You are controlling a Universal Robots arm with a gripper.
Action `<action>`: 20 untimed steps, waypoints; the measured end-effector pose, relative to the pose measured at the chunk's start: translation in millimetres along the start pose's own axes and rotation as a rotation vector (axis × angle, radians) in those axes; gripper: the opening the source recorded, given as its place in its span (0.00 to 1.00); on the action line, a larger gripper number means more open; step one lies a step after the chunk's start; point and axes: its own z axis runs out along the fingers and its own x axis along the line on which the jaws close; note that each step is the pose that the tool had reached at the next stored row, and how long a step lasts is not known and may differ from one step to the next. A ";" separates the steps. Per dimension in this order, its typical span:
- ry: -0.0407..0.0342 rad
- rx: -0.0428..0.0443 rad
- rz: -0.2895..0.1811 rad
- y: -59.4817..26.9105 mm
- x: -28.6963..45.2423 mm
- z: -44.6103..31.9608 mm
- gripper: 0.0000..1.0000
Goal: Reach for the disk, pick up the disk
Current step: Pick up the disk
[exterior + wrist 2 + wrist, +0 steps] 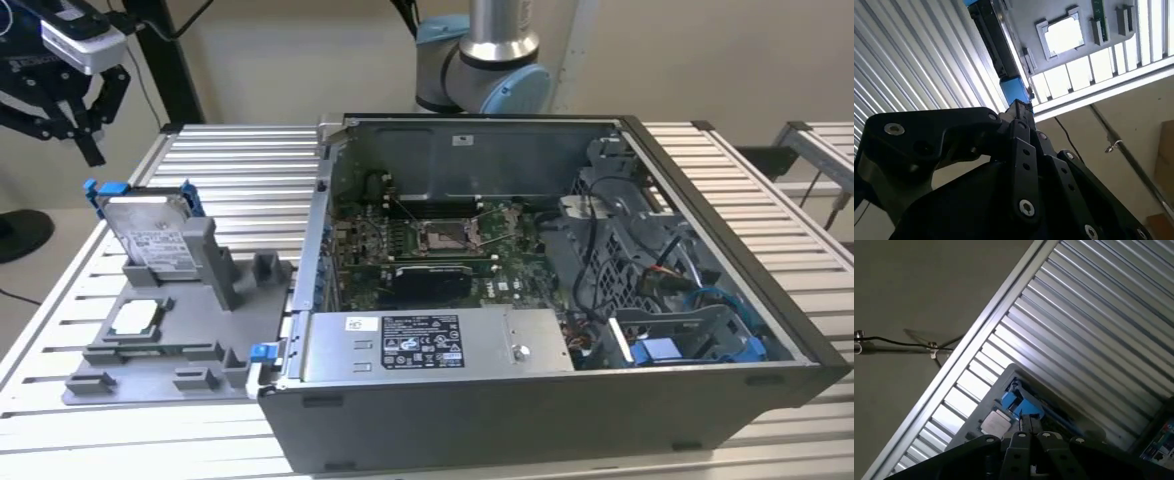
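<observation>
The disk [150, 232] is a silver drive with a white label and a blue bracket around it. It stands on edge, leaning back, in a gray holder [214, 262]. It sits below the fingers [91, 145], apart from them, and slightly toward the exterior view's right.

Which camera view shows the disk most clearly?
The exterior view: the disk stands in the grey holder, with its label and blue bracket visible. Both wrist views show mainly its blue bracket.
</observation>
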 end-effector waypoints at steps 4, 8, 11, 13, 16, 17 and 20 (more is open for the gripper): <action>0.0024 -0.0001 -0.047 0.1 0.0 0.0 0.00; 0.0050 -0.0002 -0.097 0.1 0.1 0.0 0.00; 0.0070 -0.0002 -0.140 0.1 0.1 0.0 0.00; 0.0087 -0.0002 -0.174 0.1 0.1 0.0 0.00; 0.0113 -0.0001 -0.229 0.1 0.1 0.0 0.00; 0.0120 0.0001 -0.247 0.1 0.1 0.0 0.00; 0.0119 0.0026 -0.301 0.1 0.1 0.0 0.00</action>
